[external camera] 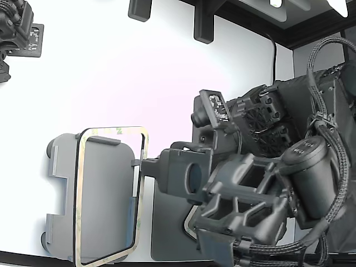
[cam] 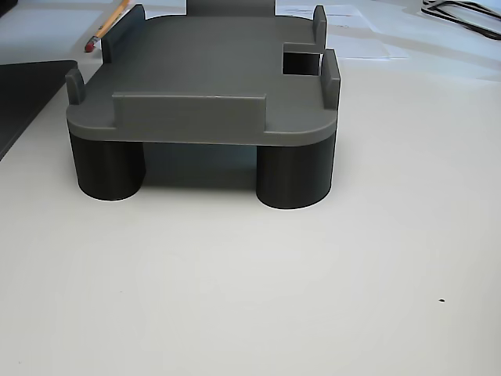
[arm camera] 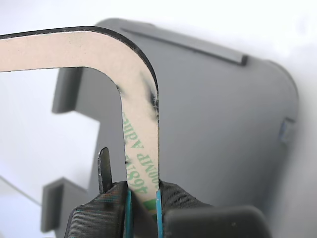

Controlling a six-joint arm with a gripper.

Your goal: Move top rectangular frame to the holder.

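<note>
1. Exterior view: the top rectangular frame (external camera: 83,183) hangs over the holder (external camera: 105,194) at the view's left. The gripper (external camera: 140,163) pinches the frame's right long side. The frame's outline runs past the holder's tabs at the far and near ends, so it is not seated. A dark grey mat (external camera: 169,233) lies just right of the holder, mostly under the arm. A second frame rests on the mat; only a pale curved sliver of it shows there.

2. Wrist view: the gripper (arm camera: 142,201) is pressed together on the frame's (arm camera: 133,99) narrow strip near a rounded corner; green print shows on the tan face. The holder (arm camera: 223,129) sits behind, apart from the frame.

3. Other view: the holder (cam: 203,78) stands on dark round legs on the white counter (cam: 313,298); a pencil (cam: 108,23) lies far left. Neither frame nor gripper shows here.

4. Risks, as judgement: the frame is thin and held on one edge only, so it may sag or twist. If lowered out of line, a corner could land on a raised tab and rest crooked. An early release might let it slide off.
</note>
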